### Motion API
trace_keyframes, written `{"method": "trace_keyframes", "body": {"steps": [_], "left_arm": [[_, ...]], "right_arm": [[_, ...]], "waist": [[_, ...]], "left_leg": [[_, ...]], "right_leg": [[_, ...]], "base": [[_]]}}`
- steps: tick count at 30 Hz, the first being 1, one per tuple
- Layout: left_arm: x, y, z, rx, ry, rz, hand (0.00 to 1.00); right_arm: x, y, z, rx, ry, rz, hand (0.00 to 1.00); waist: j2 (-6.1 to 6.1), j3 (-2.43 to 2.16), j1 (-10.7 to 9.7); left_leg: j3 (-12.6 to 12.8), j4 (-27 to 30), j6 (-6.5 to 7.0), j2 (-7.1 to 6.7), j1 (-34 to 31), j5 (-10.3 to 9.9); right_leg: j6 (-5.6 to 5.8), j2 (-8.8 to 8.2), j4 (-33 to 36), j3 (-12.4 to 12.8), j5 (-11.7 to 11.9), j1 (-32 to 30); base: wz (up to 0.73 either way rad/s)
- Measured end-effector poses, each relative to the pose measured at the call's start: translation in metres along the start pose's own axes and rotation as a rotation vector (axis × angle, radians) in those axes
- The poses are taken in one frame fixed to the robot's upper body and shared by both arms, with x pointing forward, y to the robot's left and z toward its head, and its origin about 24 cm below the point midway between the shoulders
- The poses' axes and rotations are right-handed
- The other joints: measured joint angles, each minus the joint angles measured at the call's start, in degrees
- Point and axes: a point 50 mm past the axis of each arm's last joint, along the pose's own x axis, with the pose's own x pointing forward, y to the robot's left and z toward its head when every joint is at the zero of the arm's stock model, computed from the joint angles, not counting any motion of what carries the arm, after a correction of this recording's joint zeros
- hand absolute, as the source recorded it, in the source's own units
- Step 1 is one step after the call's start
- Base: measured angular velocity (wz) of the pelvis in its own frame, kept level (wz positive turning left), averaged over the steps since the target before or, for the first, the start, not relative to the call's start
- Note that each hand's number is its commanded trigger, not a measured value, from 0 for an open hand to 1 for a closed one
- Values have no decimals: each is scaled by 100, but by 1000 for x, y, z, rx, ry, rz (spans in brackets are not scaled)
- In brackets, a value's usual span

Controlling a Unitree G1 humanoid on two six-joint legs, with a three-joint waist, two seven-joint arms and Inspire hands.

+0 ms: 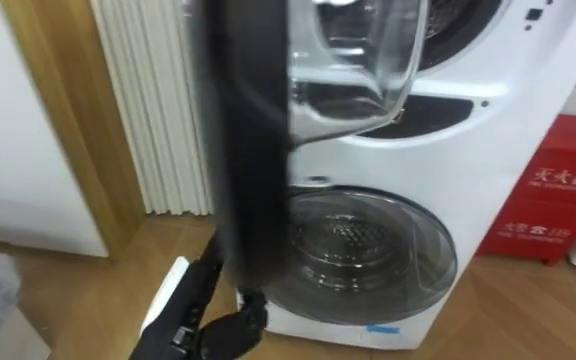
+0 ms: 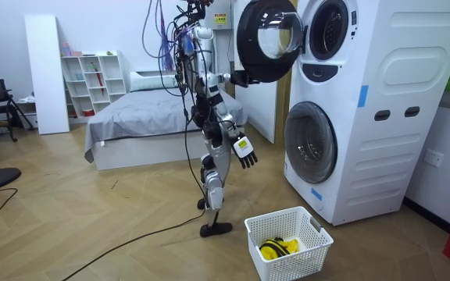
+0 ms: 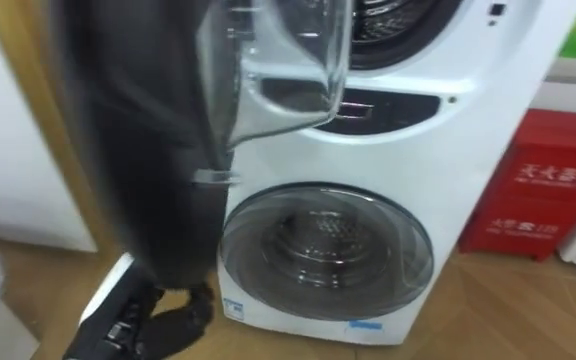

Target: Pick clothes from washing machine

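Two white washing machines (image 2: pixel 381 117) stand stacked in front of me. The upper machine's round door (image 1: pixel 253 130) is swung wide open, its dark rim and glass bowl close before my head. My left hand (image 1: pixel 233 328) comes in from the lower left and is open at the bottom of that rim; from the room it shows at the door's edge (image 2: pixel 237 78). My right hand (image 2: pixel 244 150) hangs by my side with straight fingers and holds nothing. Part of the upper drum (image 1: pixel 458 20) is in sight, with no clothes visible in it.
The lower machine's door (image 1: pixel 368 250) is closed. A white basket (image 2: pixel 312 234) with a yellow cloth (image 2: pixel 276 248) stands on the floor by my feet. A red box (image 1: pixel 553 190) stands right of the machines, a white ribbed panel (image 1: pixel 153 100) and a wooden frame to the left. A bed (image 2: pixel 155 109) lies behind me.
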Motion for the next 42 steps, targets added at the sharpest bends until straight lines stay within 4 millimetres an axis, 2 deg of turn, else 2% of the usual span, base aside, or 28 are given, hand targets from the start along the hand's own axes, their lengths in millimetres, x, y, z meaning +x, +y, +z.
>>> {"method": "trace_keyframes", "body": {"steps": [7, 12, 18, 19, 20, 22, 23, 27, 29, 32, 36, 38, 39, 40, 41, 42], "left_arm": [[8, -14, 8, -9, -52, -83, 0], [23, -24, 22, -7, -127, -130, 0], [48, -62, 58, 21, -304, -313, 0], [56, -70, 63, 31, -328, -352, 0], [61, -78, 69, 63, -355, -385, 0], [66, -86, 77, 96, -393, -426, 0], [69, -92, 81, 112, -412, -464, 0], [74, -115, 85, 162, -429, -595, 0], [78, -126, 76, 165, -383, -644, 0], [82, -130, 64, 163, -314, -658, 0], [88, -127, 23, 202, -138, -657, 0], [84, -121, -16, 248, 29, -649, 0], [82, -116, -28, 260, 79, -637, 0], [74, -106, -54, 264, 186, -587, 0], [68, -99, -69, 274, 249, -554, 0], [54, -81, -98, 284, 383, -476, 0]], "right_arm": [[1, 1, 1, -5, 0, 15, 0], [3, 2, 5, 3, 1, 14, 0], [6, 8, 15, 12, -32, 27, 0], [7, 8, 17, 11, -36, 28, 0], [8, 9, 20, 12, -44, 32, 0], [9, 10, 24, 10, -56, 38, 0], [9, 10, 25, 10, -57, 43, 0], [11, 10, 32, 7, -64, 42, 0], [11, 8, 33, 5, -60, 32, 0], [11, 6, 32, 10, -49, 25, 0], [10, 4, 31, 21, -40, 25, 0], [9, 3, 27, 52, -33, 22, 0], [9, 3, 26, 59, -34, 21, 0], [8, 3, 23, 77, -33, 15, 0], [7, 3, 21, 85, -29, 12, 0], [5, 3, 13, 111, -15, 5, 0]], "waist": [[25, 3, -280], [64, 21, -526], [83, 37, -1013], [102, 75, -1157], [114, 78, -1258], [134, 78, -1400], [149, 71, -1578], [252, 59, -1802], [328, 55, -1869], [370, 48, -1918], [387, 62, -1880], [377, 68, -1782], [369, 69, -1727], [332, 82, -1641], [307, 87, -1606], [262, 87, -1474]], "left_leg": [[321, -70, -80, 132, 116, -164], [500, -135, -125, 204, 177, -232], [716, -201, -134, 202, 333, -238], [784, -271, -134, 200, 400, -238], [826, -301, -134, 198, 402, -239], [883, -313, -134, 204, 382, -239], [886, -310, -140, 208, 377, -248], [890, -338, -146, 213, 429, -276], [911, -366, -146, 213, 465, -276], [944, -372, -146, 220, 489, -276], [943, -371, -147, 220, 493, -275], [940, -369, -147, 218, 489, -275], [945, -370, -148, 218, 492, -274], [956, -369, -149, 224, 525, -273], [953, -369, -149, 229, 537, -272], [953, -369, -150, 240, 540, -272]], "right_leg": [[-21, 125, 2, 314, 8, -74], [-34, 181, -3, 299, 17, -133], [-34, 175, -9, 420, 17, -103], [-33, 177, -10, 459, 16, -81], [-33, 181, -10, 507, 16, -125], [-34, 195, -17, 596, 17, -186], [-35, 201, -15, 585, 18, -187], [-35, 216, -16, 602, 17, -160], [-35, 220, -14, 624, 17, -158], [-35, 224, -16, 628, 16, -162], [-45, 228, -74, 628, 12, -156], [-45, 228, -81, 641, 12, -158], [-45, 227, -74, 638, 11, -158], [-46, 231, -63, 640, 11, -152], [-46, 236, -58, 639, 11, -143], [-53, 247, -54, 622, 7, -156]], "base": [[-28], [-23], [-25], [-21], [-23], [-24], [-9], [-2], [-7], [-5], [0], [0], [-8], [-8], [-15], [-10]]}}
